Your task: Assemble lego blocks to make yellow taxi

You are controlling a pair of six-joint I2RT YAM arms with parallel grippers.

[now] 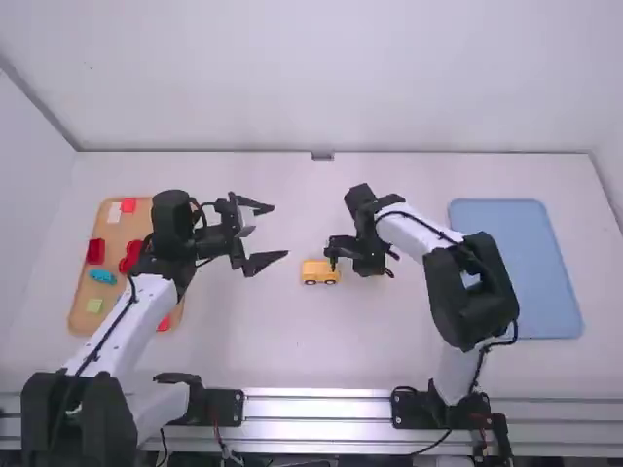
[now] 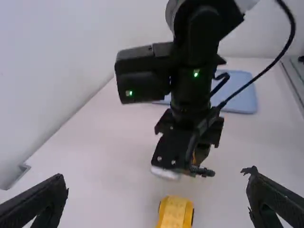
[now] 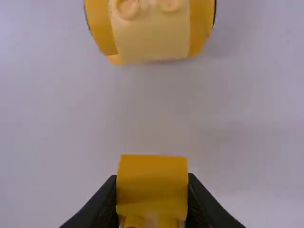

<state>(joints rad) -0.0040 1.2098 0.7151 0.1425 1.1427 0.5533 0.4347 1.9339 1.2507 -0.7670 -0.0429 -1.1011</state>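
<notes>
On the table (image 1: 389, 341), the parts tray (image 1: 117, 233) is lying at the left and the empty tray (image 1: 526, 272) at the right. A toy car (image 1: 319, 271) is standing between them, near the middle. Within the parts tray, two far pieces (image 1: 128, 205) are lying side by side at the far end; a left-edge piece (image 1: 95, 251) is resting nearer, followed by a mid-tray piece (image 1: 102, 276) and a near-left piece (image 1: 94, 305). The left gripper (image 1: 280, 232) is hanging between parts tray and car. The right gripper (image 1: 368, 265) is positioned just right of the car, and a block (image 3: 152, 185) is sitting between its fingertips, apart from the car.
</notes>
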